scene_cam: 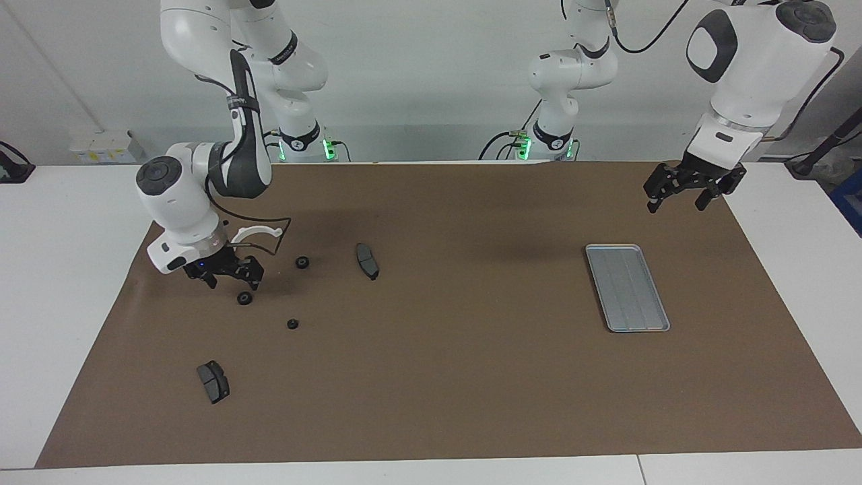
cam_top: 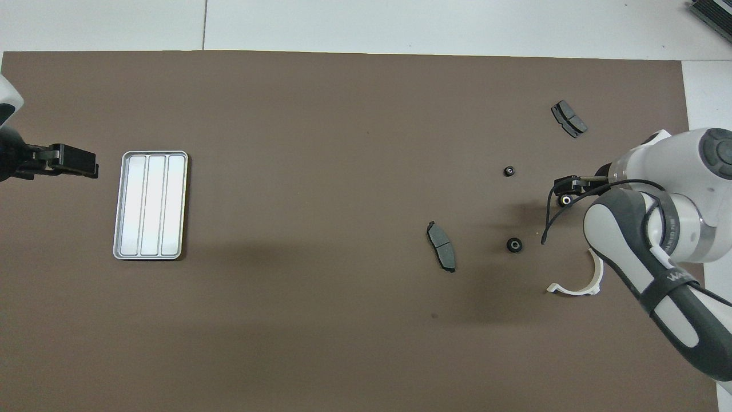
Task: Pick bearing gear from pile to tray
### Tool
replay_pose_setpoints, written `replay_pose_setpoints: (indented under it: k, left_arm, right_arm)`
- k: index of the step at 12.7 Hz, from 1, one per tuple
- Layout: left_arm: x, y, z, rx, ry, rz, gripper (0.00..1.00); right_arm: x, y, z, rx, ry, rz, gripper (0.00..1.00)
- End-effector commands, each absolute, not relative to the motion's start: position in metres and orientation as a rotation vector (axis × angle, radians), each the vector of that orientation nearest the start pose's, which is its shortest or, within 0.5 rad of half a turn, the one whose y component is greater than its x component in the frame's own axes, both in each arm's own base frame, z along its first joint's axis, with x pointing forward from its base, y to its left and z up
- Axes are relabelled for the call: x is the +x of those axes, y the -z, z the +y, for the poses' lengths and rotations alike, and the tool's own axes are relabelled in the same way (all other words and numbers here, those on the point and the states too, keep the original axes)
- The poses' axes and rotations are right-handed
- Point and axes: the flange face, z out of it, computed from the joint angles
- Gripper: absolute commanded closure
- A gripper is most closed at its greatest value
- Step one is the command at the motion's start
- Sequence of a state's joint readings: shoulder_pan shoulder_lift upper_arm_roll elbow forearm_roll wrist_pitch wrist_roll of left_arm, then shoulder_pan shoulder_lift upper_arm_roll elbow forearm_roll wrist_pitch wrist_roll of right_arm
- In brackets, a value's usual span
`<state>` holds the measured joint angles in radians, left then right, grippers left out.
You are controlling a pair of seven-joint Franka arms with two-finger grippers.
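Three small black gears lie in the pile at the right arm's end: gear, gear and gear. My right gripper hangs open low over the middle gear, with nothing between its fingers. The silver tray lies empty at the left arm's end. My left gripper waits open in the air beside the tray, over the mat's edge.
A white half-ring bracket lies partly under the right arm. One dark brake pad lies toward the table's middle, another farther from the robots. A brown mat covers the table.
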<state>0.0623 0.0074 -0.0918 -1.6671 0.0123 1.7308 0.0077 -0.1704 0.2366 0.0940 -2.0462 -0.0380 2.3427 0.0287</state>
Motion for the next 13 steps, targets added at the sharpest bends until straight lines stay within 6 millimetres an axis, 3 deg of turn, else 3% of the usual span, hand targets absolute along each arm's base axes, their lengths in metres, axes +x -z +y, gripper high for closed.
replay_pose_setpoints:
  k: [1, 4, 7, 10, 13]
  left_arm:
    - [0.564, -0.594, -0.013, -3.117, 0.079, 0.064, 0.00]
    - [0.564, -0.594, -0.013, -3.117, 0.079, 0.062, 0.00]
    - [0.564, -0.594, -0.013, -3.117, 0.079, 0.064, 0.00]
    - [0.564, -0.594, -0.013, -3.117, 0.079, 0.062, 0.00]
    - [0.564, -0.594, -0.013, -3.117, 0.079, 0.064, 0.00]
  right_arm:
    - [0.595, -0.309, -0.049, -3.130, 0.138, 0.096, 0.00]
    - [0.589, -0.292, -0.048, -3.130, 0.121, 0.092, 0.02]
    - [0.580, -0.287, -0.047, -3.131, 0.073, 0.090, 0.12]
    - [0.575, -0.283, -0.046, -3.132, 0.059, 0.085, 0.28]
    - [0.575, -0.285, -0.045, -3.132, 0.058, 0.085, 0.62]
